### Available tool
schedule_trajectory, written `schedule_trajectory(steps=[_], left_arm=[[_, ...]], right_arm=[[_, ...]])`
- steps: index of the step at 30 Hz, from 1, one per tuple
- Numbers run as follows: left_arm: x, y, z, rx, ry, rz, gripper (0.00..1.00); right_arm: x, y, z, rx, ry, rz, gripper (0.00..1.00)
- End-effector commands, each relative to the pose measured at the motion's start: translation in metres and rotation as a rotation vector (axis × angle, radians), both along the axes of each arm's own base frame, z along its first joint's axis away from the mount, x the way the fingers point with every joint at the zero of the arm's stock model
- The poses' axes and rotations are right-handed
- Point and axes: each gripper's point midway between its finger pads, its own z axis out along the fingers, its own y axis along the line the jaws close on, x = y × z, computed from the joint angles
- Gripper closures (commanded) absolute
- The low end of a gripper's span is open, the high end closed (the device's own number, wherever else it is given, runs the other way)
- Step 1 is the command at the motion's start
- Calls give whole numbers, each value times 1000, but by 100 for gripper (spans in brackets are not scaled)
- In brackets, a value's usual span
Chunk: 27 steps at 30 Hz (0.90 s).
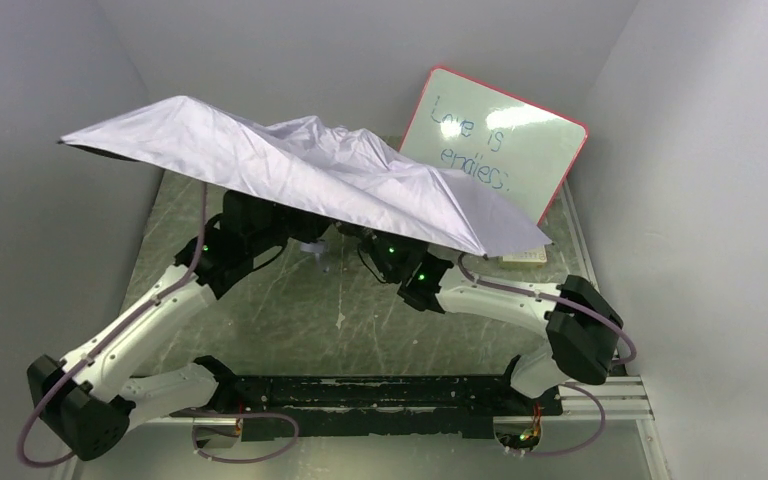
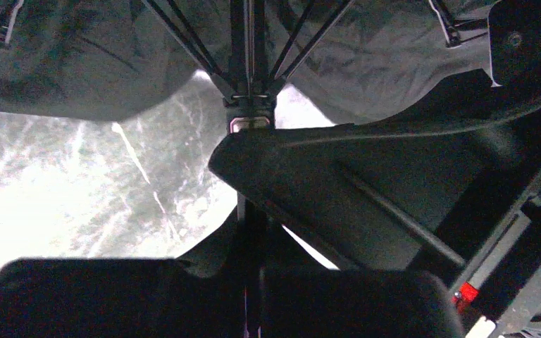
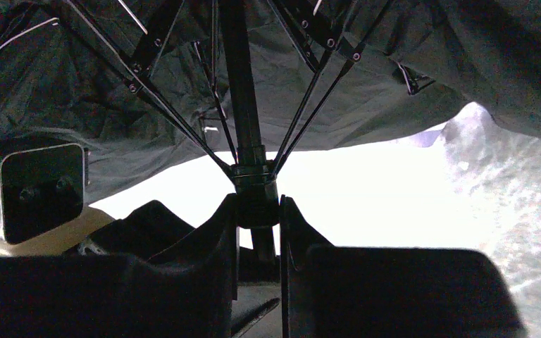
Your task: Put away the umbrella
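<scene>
The open folding umbrella of lavender-purple fabric [image 1: 290,165] spreads tilted above the mottled grey-green bench [image 1: 290,310], hiding both claws' fingers from above. The right claw [image 3: 257,215] is clamped narrow on its black shaft, just below the rib hub. The left claw [image 2: 252,282] sits dark beside the shaft; I cannot tell its grip.

Right pincer [image 3: 257,215] tight around umbrella [image 3: 236,84] shaft
</scene>
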Motion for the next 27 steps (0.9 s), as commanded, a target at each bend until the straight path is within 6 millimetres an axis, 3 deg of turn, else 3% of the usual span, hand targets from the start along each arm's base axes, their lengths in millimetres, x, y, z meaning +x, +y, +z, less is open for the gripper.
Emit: schedule_trajectory(steps=[1, 5, 9, 15, 19, 27], left_arm=[[2, 29, 59, 27, -140, 82, 95], [-9, 38, 72, 82, -102, 73, 95], [-18, 52, 91, 124, -73, 105, 95], [-33, 66, 114, 152, -22, 128, 95], [-47, 73, 114, 191, 59, 122, 95], [-77, 82, 101, 248, 280, 113, 95]], right_arm=[[-22, 15, 50, 9, -16, 33, 100], [-46, 34, 81, -4, -64, 58, 100], [-58, 44, 87, 17, -30, 103, 100], [-73, 45, 98, 55, 21, 158, 100], [-84, 46, 110, 73, 108, 200, 100], [-113, 52, 108, 129, 267, 301, 100]])
